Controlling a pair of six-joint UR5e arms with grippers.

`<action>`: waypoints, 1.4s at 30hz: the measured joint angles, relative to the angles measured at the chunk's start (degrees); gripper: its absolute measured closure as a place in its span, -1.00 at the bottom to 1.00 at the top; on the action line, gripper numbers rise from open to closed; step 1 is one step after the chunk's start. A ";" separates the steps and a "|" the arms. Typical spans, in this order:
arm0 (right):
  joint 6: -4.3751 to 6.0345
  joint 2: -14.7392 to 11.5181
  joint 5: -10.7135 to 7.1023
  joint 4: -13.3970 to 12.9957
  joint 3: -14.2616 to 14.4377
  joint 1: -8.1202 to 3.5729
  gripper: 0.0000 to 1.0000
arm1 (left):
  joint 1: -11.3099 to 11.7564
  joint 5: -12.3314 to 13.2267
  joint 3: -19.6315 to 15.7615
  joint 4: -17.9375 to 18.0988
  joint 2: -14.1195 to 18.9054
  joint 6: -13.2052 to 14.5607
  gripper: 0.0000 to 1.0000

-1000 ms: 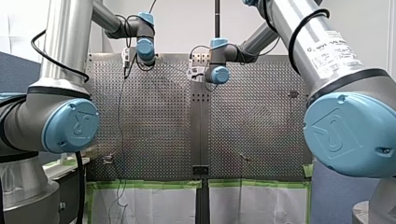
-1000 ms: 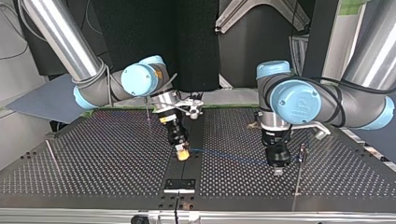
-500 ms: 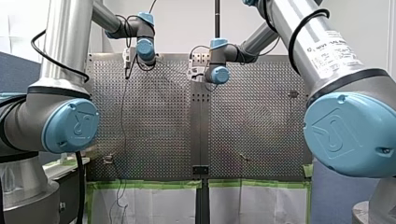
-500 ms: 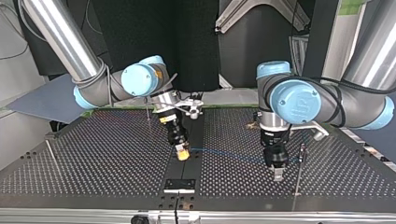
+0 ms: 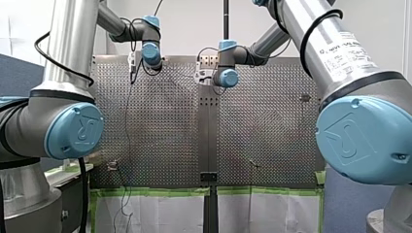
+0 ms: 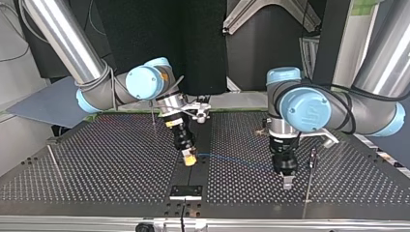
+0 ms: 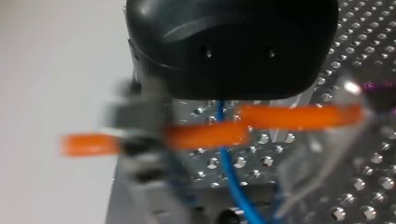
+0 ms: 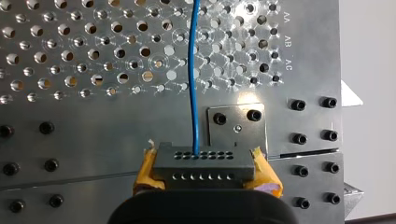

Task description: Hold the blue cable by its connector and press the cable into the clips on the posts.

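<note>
We judge the blue cable (image 8: 194, 79) to be light, thin and limp. It will sag wherever it is unsupported, so it needs to be kept taut to be steered, and a hard tug could strain it where it enters the connector (image 8: 203, 161). That grey, hole-studded block is the one stiff part and the sensible place to hold. Our right gripper (image 6: 189, 159) has it, the yellow pads (image 8: 148, 171) clamped on its two ends, with the cable leaving its face straight ahead. In the top view the cable runs low over the perforated table (image 6: 111, 164) toward the view's right, to our left gripper (image 6: 287, 181), which hangs just beside a thin near post (image 6: 309, 181) with a small clip (image 6: 314, 155) at its head. We cannot make out the cable in that clip. The left wrist view shows the cable passing under the black body with blurred orange bars (image 7: 210, 135) across it, and we cannot tell whether that gripper is open or closed. A far post (image 6: 153, 113) stands behind our right arm's wrist and a side post (image 6: 53, 162) at the view's left, both well apart from the cable. A bolted plate (image 8: 236, 123) lies beneath the connector. The near post is so close to our left gripper that we judge it could be knocked.
</note>
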 joint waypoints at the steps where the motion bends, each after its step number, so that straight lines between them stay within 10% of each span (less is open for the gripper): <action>1: 0.00 0.00 -0.01 0.02 -0.01 0.00 1.00 | 0.01 0.11 0.01 0.03 -0.12 0.00 -0.98; 10: -0.02 -0.01 -0.04 0.09 -0.02 0.02 1.00 | 0.11 0.43 0.28 0.14 -0.35 -0.04 -0.80; 18: -0.07 -0.02 -0.04 0.33 -0.01 0.02 1.00 | 0.12 -0.08 0.31 0.48 -0.37 -0.09 1.00; 42: -0.38 -0.01 1.57 1.63 3.01 -0.59 1.00 | -1.79 -1.23 -2.39 0.71 -0.38 -0.26 1.00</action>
